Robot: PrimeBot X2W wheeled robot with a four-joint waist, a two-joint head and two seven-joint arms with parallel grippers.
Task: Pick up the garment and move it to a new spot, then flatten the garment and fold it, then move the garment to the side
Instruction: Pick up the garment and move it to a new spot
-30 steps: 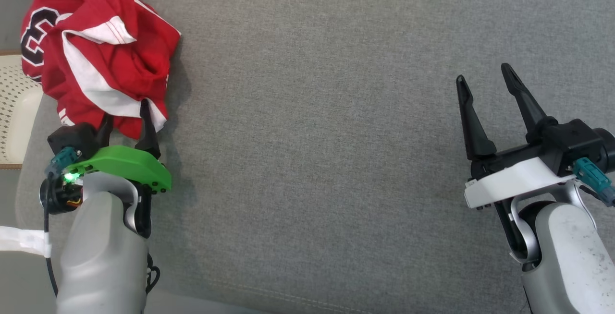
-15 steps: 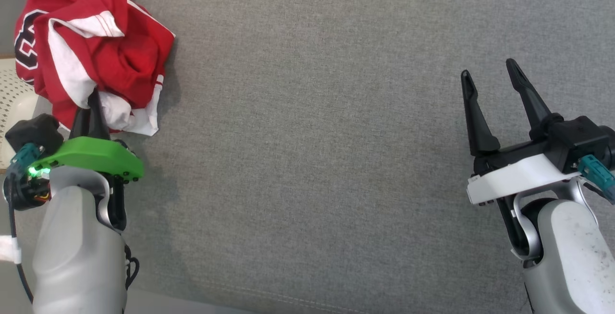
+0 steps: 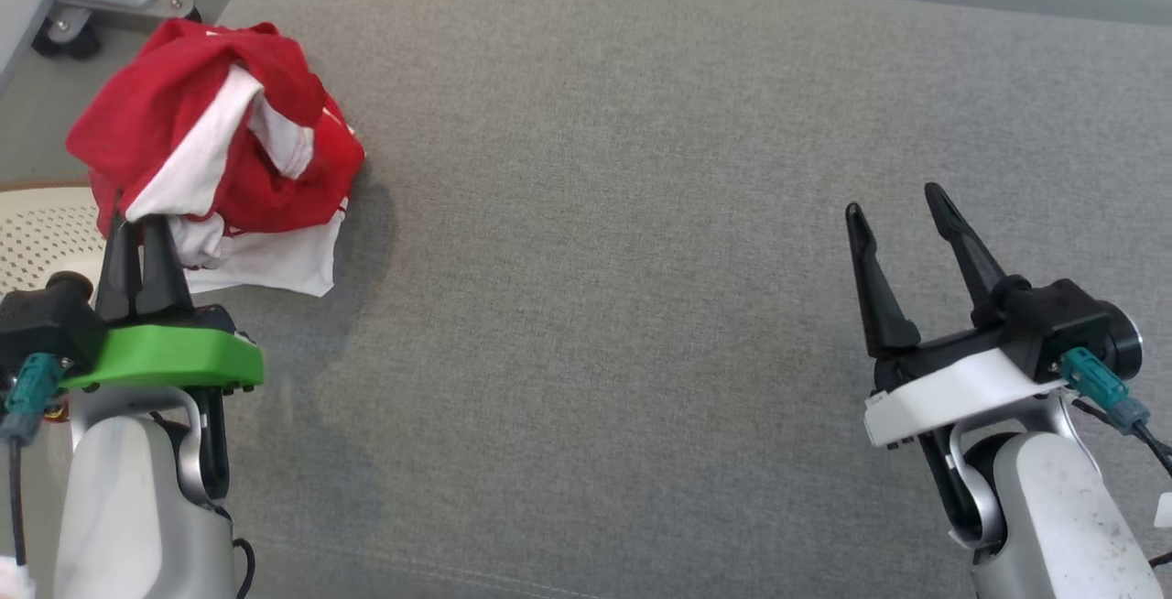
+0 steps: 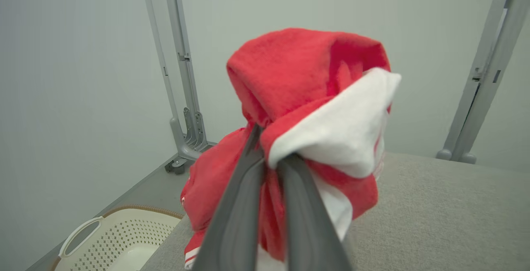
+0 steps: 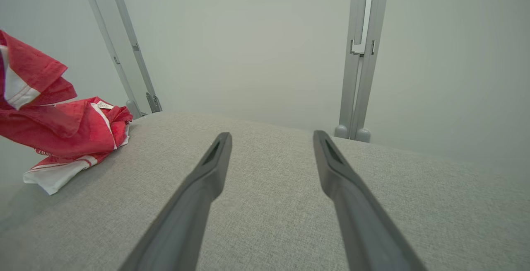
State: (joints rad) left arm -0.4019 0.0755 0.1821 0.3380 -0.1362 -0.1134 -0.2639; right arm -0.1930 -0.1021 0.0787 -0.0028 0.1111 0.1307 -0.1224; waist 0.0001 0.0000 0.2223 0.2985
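Left jaws: mine, closed on a fold of the red-and-white garment (image 3: 229, 123).
Garment: bunched at the grey surface's (image 3: 595, 214) far left corner, white hem resting there.
Right jaws: mine, spread wide above the surface.
Basket (image 3: 46, 237): beside that corner; the garment is outside it.

Red-and-white crumpled cloth garment (image 3: 220, 150): on grey fabric cushion (image 3: 641, 168), far-left corner
Cream perforated plastic basket (image 3: 46, 233): left of cushion, beside garment

robot test lab, bare pale walls (image 5: 248, 55), grey metal frame posts (image 5: 359, 76), fabric-covered bench (image 3: 641, 306), laundry basket (image 4: 124, 233)
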